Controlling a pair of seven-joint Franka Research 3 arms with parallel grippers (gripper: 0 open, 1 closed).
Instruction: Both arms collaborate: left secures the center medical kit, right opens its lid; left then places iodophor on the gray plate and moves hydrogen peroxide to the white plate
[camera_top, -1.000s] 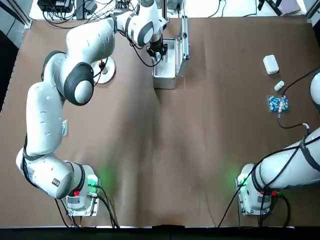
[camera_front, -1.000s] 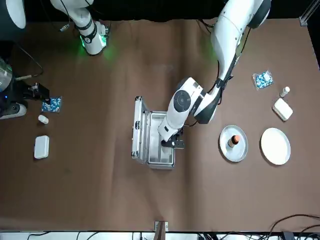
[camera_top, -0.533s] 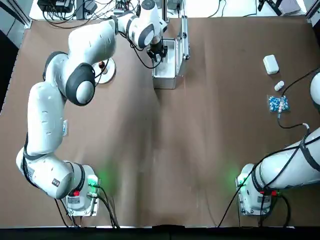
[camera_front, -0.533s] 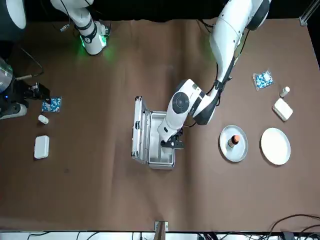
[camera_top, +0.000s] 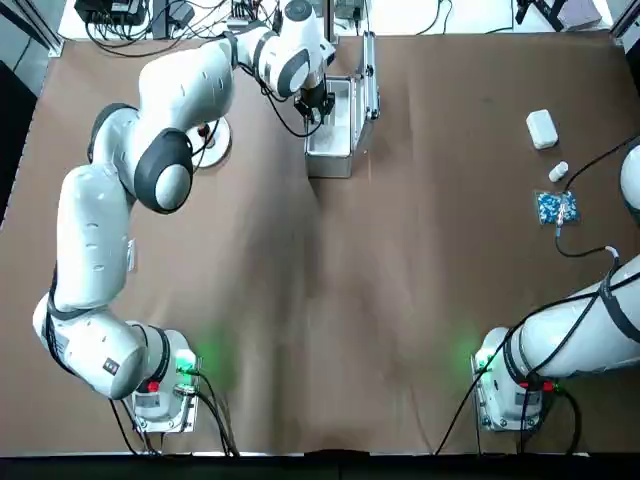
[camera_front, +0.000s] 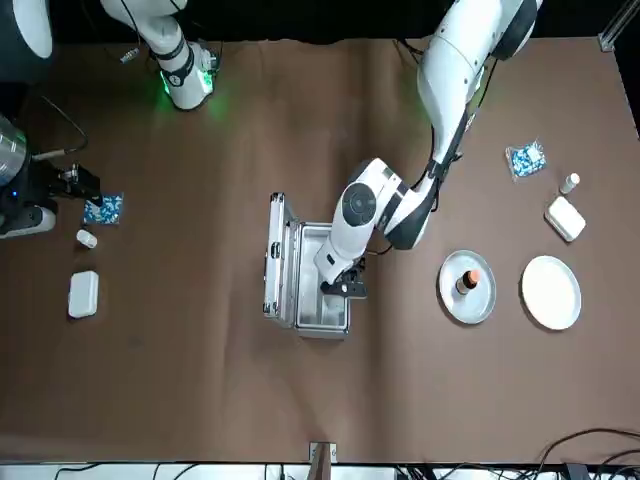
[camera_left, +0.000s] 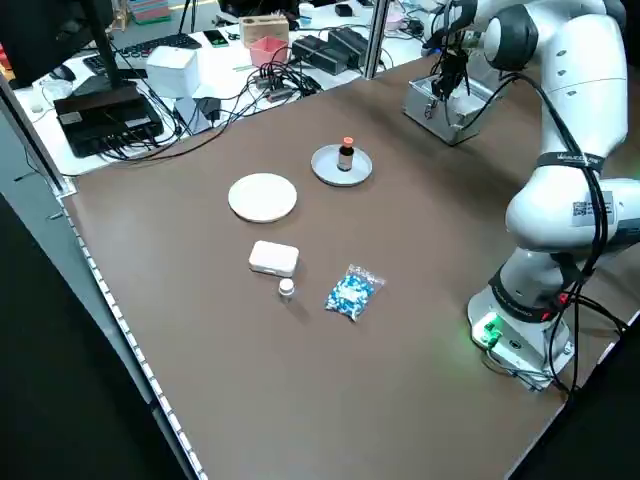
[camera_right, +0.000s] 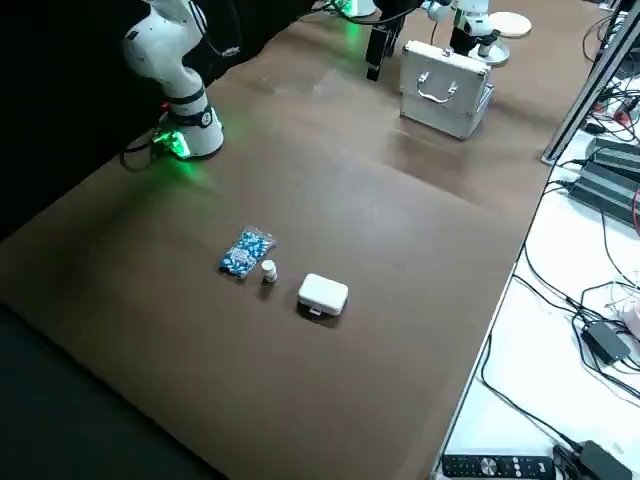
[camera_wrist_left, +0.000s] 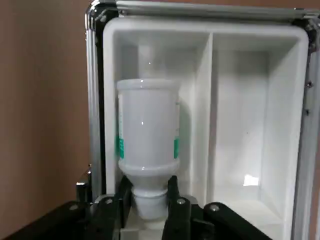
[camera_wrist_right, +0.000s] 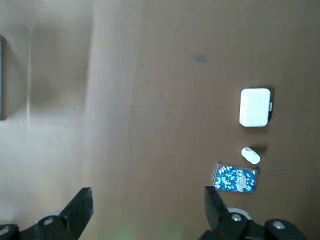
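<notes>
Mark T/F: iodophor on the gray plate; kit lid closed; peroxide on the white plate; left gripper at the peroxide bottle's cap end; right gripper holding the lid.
1. Iodophor stands on the gray plate: true.
2. Medical kit is closed: false, lid open.
3. Hydrogen peroxide is on the white plate: false, it's in the kit.
4. Left gripper is at the bottle's cap end: true.
5. Right gripper holds the lid: false, open, away from it.

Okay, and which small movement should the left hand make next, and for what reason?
Probably it should close its fingers gently on the neck of the white bottle: the left hand is at the open medical kit, with one finger at each side of that neck.
</notes>
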